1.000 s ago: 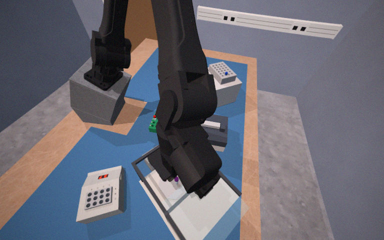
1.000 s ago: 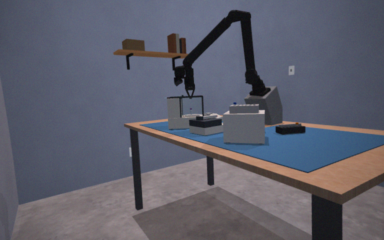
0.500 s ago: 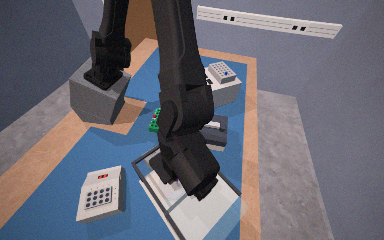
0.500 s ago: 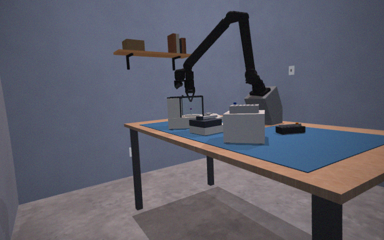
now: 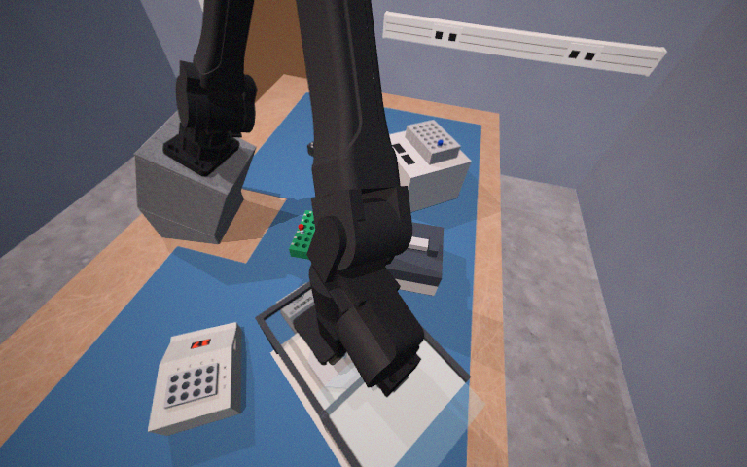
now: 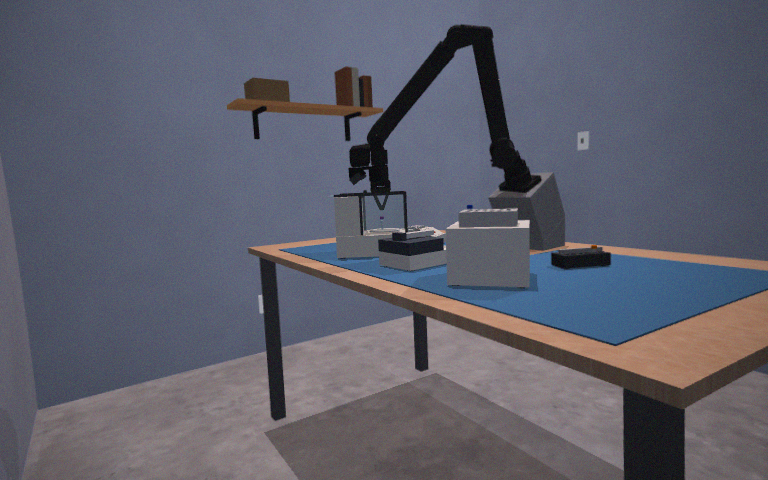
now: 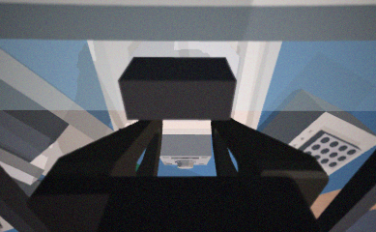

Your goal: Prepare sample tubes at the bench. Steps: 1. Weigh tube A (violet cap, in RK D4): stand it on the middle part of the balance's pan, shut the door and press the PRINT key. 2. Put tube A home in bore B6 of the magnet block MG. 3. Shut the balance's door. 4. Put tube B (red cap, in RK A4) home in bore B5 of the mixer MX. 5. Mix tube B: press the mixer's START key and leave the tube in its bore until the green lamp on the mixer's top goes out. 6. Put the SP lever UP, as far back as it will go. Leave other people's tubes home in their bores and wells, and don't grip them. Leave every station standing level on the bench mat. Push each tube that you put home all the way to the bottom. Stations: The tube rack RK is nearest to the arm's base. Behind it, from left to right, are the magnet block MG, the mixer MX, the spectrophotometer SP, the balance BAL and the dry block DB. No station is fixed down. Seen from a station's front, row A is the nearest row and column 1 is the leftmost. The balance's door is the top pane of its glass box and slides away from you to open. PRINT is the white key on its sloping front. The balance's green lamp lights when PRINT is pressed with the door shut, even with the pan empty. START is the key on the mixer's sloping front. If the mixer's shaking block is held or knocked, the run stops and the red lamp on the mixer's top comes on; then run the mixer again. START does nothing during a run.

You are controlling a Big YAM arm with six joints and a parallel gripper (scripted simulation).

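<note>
The balance point(image 5: 360, 376) is a glass box with a dark frame, and its top pane point(image 5: 424, 416) is slid back, so the box is open. Tube A's violet cap point(image 6: 381, 218) shows small on the pan inside the glass. It is hidden in the other views. My gripper point(image 6: 380, 205) points straight down at the box's top opening, just above the tube. In the wrist view its fingers stand partly open with nothing between them. A dark block point(image 7: 177, 89) fills the view just beyond the fingertips. Tube B's red cap point(image 5: 301, 226) sits in the green rack point(image 5: 303, 236).
The dry block point(image 5: 197, 376) stands left of the balance. The spectrophotometer point(image 5: 418, 260) stands right of it, then the mixer point(image 5: 431, 165) with a blue-capped tube point(image 5: 440, 141). The magnet block point(image 6: 580, 257) lies beyond the mixer. The arm hides much of the rack.
</note>
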